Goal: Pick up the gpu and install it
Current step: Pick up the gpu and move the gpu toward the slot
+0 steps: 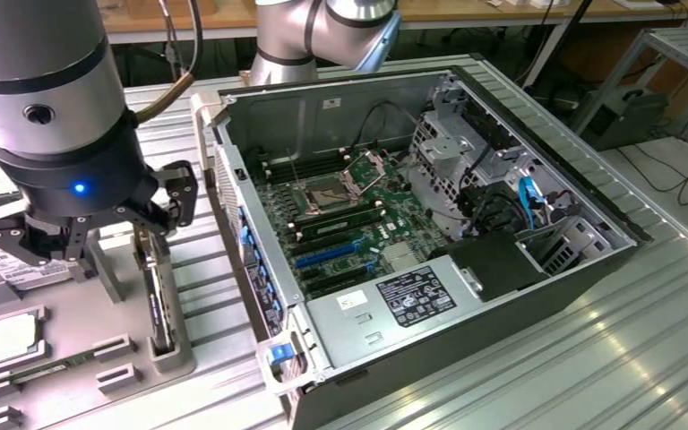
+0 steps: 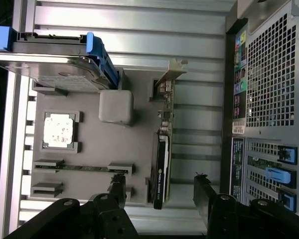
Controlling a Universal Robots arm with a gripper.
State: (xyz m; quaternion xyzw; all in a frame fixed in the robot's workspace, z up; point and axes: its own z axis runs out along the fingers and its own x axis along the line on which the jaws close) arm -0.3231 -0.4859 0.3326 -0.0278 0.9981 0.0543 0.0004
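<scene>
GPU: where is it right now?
Exterior view's left: the gpu stands on edge in a slot of the grey parts tray, between the open computer case and the processor chip lying on that tray.

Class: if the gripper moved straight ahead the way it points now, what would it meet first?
Most likely the gpu, standing on edge in the grey tray; the wrist view shows it between the open fingers of the gripper. Depth is unclear.
</scene>
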